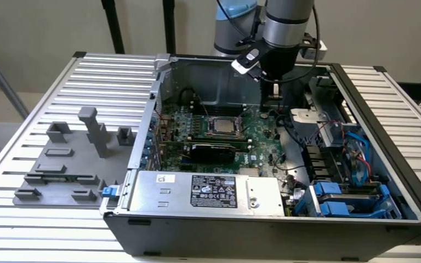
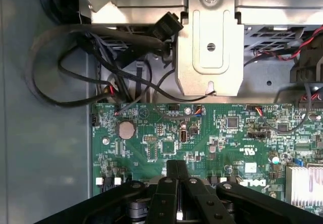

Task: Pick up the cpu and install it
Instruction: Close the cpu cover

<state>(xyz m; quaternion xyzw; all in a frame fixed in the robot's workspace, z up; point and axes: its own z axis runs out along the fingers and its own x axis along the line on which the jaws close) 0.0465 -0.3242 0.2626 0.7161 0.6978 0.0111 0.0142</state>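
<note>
Exterior view showed the cpu [image 1: 220,127] lying flat, silvery top up, seated at the middle of the motherboard [image 1: 263,143]; square, so no long axis told. The claw [image 1: 275,100] hung apart, toward the exterior view's right, fingers [image 2: 171,183] pressed together

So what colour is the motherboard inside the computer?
The motherboard is green; the wrist view shows it best.
</note>
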